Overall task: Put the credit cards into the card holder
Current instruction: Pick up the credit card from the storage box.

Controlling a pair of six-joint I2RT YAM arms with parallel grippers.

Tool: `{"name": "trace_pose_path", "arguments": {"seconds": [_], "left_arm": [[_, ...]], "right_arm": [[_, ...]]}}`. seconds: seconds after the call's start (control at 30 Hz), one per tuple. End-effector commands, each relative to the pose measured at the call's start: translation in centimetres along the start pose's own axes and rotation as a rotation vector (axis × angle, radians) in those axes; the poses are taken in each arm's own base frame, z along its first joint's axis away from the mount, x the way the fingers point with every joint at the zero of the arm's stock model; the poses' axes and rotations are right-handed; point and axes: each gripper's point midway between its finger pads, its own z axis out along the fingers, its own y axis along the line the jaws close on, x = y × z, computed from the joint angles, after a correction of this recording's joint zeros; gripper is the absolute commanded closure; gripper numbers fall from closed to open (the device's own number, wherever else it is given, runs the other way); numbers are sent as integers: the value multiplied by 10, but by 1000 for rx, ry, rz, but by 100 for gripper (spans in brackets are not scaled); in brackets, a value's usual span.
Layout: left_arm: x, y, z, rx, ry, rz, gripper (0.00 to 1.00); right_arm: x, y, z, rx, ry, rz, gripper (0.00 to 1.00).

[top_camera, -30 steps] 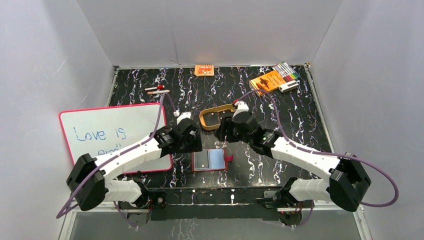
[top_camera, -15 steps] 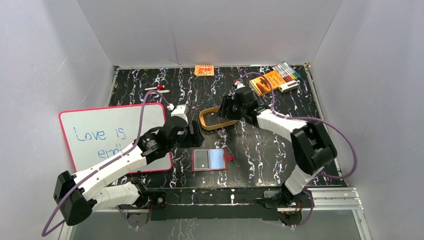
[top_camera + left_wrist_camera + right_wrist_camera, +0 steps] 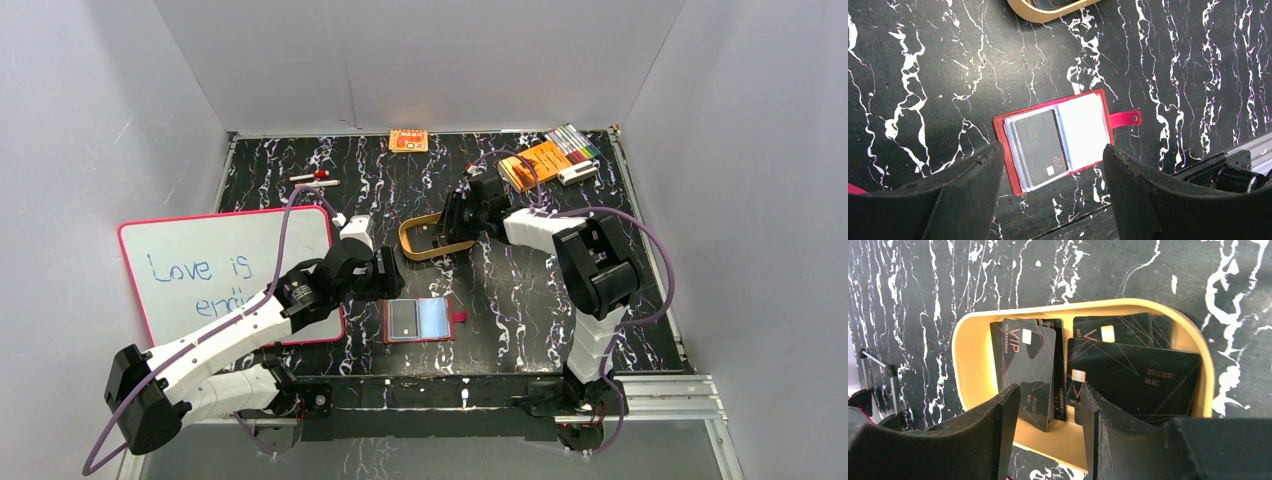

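Observation:
The red card holder (image 3: pixel 420 320) lies open flat near the table's front edge, snap tab to the right. One dark credit card (image 3: pixel 1040 147) sits in its left pocket and a pale blue face (image 3: pixel 1083 132) shows in its right. My left gripper (image 3: pixel 385 272) hovers just left of it, open, and in the wrist view the holder shows between its fingers (image 3: pixel 1053 150). Several more dark credit cards (image 3: pixel 1028 365) lie in the tan oval tray (image 3: pixel 968 370). My right gripper (image 3: pixel 455 222) reaches into that tray, open, its fingers (image 3: pixel 1049 390) either side of the left stack's lower end.
A pink-framed whiteboard (image 3: pixel 230 270) lies at the left. At the back are an orange packet (image 3: pixel 408 140), an orange booklet (image 3: pixel 535 160) with markers (image 3: pixel 575 140), and small pens (image 3: pixel 315 180). The metal front rail (image 3: pixel 1243 155) runs close to the holder.
My right gripper moved from beside the card holder back to the tray, and its jaws narrowed a little. My left arm rose slightly and its jaws widened.

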Motion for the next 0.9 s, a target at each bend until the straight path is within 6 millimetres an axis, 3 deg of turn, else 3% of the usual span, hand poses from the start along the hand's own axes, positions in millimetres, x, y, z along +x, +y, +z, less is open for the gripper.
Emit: {"name": "trace_pose_path", "arguments": {"seconds": [0.0,0.37,0.87], "left_arm": [[-5,2,-1,-7,-28,11,30],[-1,5,2,-24,-15,6,31],[0,7,3,-34,-15,2,31]], "right_arm": [[-26,26,3,-92,-49,-29,44],[-14,17,17,-83,0,-17,50],[-7,21,25,-93,40,-13,63]]}}
